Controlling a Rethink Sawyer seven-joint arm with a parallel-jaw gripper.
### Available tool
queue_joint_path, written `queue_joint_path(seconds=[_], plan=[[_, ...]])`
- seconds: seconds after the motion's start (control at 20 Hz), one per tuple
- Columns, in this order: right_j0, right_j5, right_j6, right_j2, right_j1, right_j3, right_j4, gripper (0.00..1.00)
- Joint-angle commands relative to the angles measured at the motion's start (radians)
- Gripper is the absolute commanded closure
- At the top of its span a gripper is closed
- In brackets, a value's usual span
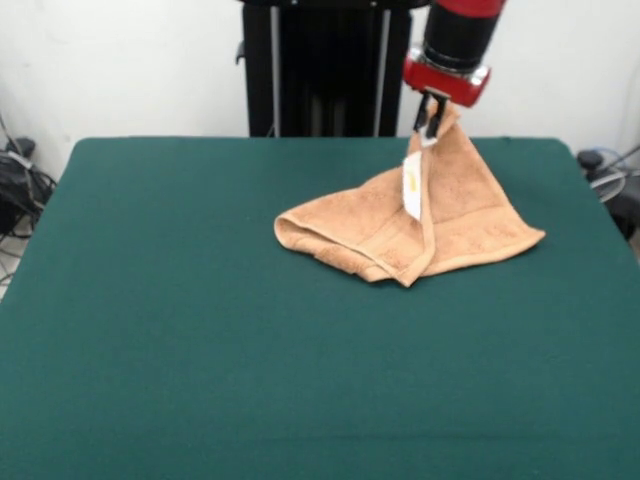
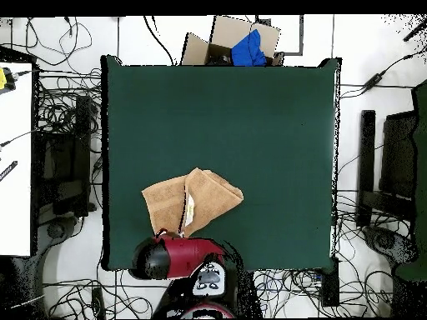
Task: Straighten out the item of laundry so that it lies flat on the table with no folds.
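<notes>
The orange-tan towel (image 1: 440,225) lies on the far right part of the green table (image 1: 200,330), folded over itself, with one corner lifted into a peak. My gripper (image 1: 432,118) is shut on that raised corner and holds it above the table. The small white label (image 1: 411,186) hangs down the lifted fold. In the overhead view the towel (image 2: 196,200) sits near the table's bottom edge (image 2: 250,250), just above my red arm (image 2: 171,257), which hides the gripper there.
The black pedestal (image 1: 325,70) stands behind the table's far edge. A cardboard box with blue cloth (image 2: 238,43) sits beyond the table's opposite side. Cables and equipment (image 2: 58,167) line the floor on both sides.
</notes>
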Motion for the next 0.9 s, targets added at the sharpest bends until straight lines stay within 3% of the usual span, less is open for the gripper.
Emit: queue_joint_path(seconds=[0.05,0.6,0.9], plan=[[-0.054,0.16,-0.086,0.013,-0.026,-0.14,-0.088,1.0],[-0.107,0.405,-0.096,0.071,-0.078,-0.21,-0.13,1.0],[-0.111,0.454,-0.085,0.084,-0.085,-0.228,-0.142,1.0]])
